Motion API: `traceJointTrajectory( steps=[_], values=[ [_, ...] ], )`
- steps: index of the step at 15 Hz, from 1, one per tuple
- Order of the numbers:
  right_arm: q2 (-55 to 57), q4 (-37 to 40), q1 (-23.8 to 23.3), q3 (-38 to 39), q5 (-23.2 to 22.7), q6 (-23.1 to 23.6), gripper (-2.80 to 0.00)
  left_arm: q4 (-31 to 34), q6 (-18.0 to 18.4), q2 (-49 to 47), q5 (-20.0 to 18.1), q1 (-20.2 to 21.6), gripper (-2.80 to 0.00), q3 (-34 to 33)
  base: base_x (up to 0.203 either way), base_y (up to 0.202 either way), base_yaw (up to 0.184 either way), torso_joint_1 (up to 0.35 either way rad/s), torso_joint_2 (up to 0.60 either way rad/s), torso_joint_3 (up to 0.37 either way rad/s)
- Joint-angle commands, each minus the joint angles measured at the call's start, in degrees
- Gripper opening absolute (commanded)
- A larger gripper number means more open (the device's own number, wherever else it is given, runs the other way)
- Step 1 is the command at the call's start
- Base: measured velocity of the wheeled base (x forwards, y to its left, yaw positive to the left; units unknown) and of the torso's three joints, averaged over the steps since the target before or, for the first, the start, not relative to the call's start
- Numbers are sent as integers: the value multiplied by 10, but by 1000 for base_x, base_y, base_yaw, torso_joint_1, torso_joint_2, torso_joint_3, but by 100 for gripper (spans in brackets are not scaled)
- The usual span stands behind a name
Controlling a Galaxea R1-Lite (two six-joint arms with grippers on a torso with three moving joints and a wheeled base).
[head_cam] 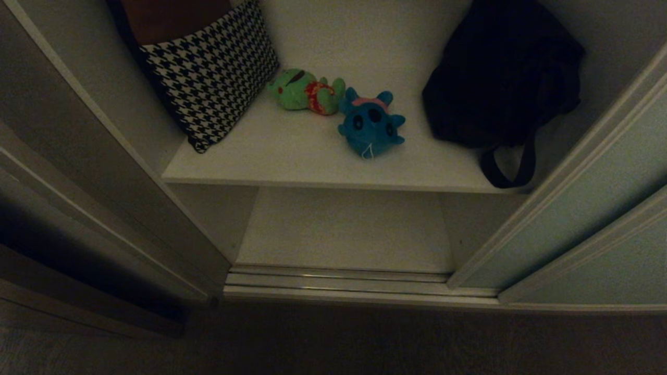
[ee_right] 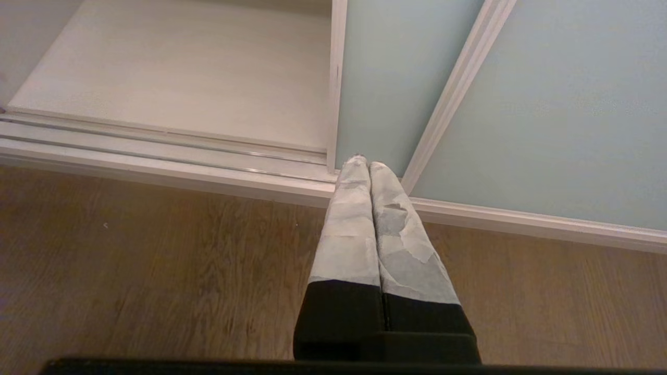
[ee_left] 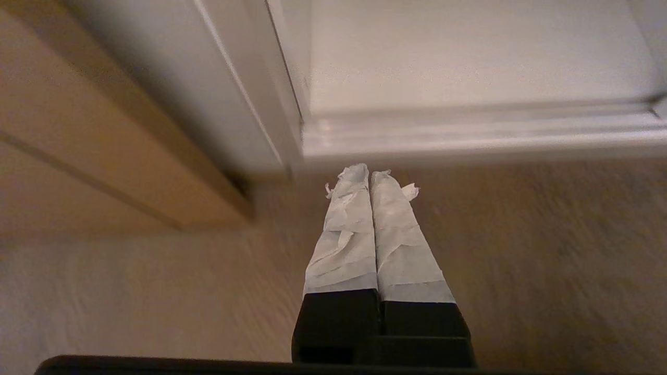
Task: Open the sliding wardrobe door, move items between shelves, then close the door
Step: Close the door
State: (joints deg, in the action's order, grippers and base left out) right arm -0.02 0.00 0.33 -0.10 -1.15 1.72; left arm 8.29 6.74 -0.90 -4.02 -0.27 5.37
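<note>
Fingers (ee_left: 371,177) pressed together, blue plush (head_cam: 371,124), green plush (head_cam: 307,91)

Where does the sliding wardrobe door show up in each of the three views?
Head view: the sliding wardrobe door is at the right edge, slid open.
Left wrist view: just a corner of it at the right edge.
Right wrist view: fills the upper right, beyond the shut right gripper.
Shared landmark: the bottom floor track.
</note>
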Motion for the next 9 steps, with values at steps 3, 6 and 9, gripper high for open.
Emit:
traceJointTrajectory(
  steps=[3,6,9],
  values=[
    [-2,0,0,0,-1,0,-280,-40,-11,8,7,1,-280,-36,0,0,0,0,0,0],
    [-2,0,0,0,0,0,-280,-56,-25,8,13,1,-280,-41,0,0,0,0,0,0],
    [-2,0,0,0,0,0,-280,-85,-26,8,16,0,-280,-53,0,0,0,0,0,0]
  ],
)
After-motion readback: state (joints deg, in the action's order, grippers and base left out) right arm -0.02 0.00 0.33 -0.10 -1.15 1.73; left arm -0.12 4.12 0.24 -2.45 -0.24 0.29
